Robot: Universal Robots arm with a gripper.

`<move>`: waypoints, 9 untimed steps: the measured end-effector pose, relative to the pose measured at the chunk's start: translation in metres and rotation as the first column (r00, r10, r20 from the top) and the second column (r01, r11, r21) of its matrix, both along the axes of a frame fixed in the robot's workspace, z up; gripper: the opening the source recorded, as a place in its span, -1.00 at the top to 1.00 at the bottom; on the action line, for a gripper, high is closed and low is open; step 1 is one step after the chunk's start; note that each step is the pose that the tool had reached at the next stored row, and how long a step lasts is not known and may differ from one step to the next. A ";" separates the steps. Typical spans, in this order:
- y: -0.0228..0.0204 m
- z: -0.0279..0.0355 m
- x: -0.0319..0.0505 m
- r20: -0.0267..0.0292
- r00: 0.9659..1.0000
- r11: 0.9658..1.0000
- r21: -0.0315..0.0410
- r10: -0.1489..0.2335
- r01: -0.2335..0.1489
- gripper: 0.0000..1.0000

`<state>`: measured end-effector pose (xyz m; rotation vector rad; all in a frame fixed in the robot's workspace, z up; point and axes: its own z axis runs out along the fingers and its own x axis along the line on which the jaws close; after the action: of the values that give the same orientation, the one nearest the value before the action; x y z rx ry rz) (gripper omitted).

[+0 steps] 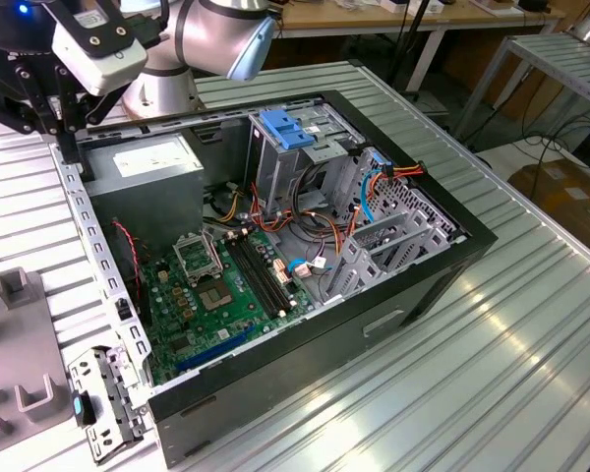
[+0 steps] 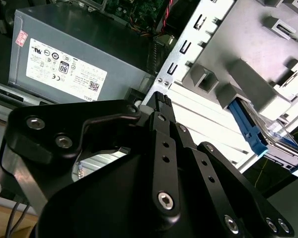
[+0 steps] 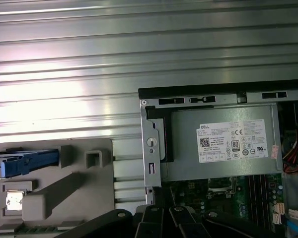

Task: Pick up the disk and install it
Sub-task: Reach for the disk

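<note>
The ribbed table [image 1: 531,324] carries an open case [image 1: 305,364], and just beside it a grey fixture [image 3: 84,198]. The disk [image 3: 25,162] sits in that fixture, outside the case, with one blue rail facing out.

The claw [image 2: 161,99] hangs over the case's edge next to the fixture, near the disk but apart from it. It has no hold on the disk, and it stands fully shut.

I judge the disk to be stiff, fairly heavy for its size, and sensitive to knocks. The plastic rails look smooth and may flex a little. The two long railed sides seem the safest place to clamp, squarely, keeping off the flat face.

Both wrist views give the disk and its seat in the fixture. The second adds a glimpse of its shiny face behind the rail. The exterior view gives the case's inside, with the drive cage [image 1: 295,172] and its light-blue latch [image 1: 286,129].
</note>
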<state>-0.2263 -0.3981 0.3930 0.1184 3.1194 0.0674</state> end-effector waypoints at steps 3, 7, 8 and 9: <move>0.0002 0.0000 -0.0010 0.000 1.000 1.000 0.000 0.000 0.000 0.79; 0.0005 0.0000 -0.0022 0.000 1.000 1.000 0.000 0.000 0.000 0.79; 0.0006 0.0000 -0.0026 0.000 1.000 1.000 0.000 0.000 0.000 0.79; 0.0007 0.0000 -0.0030 0.000 1.000 1.000 0.000 0.000 0.000 0.79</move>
<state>-0.2293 -0.3974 0.3930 0.1185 3.1194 0.0674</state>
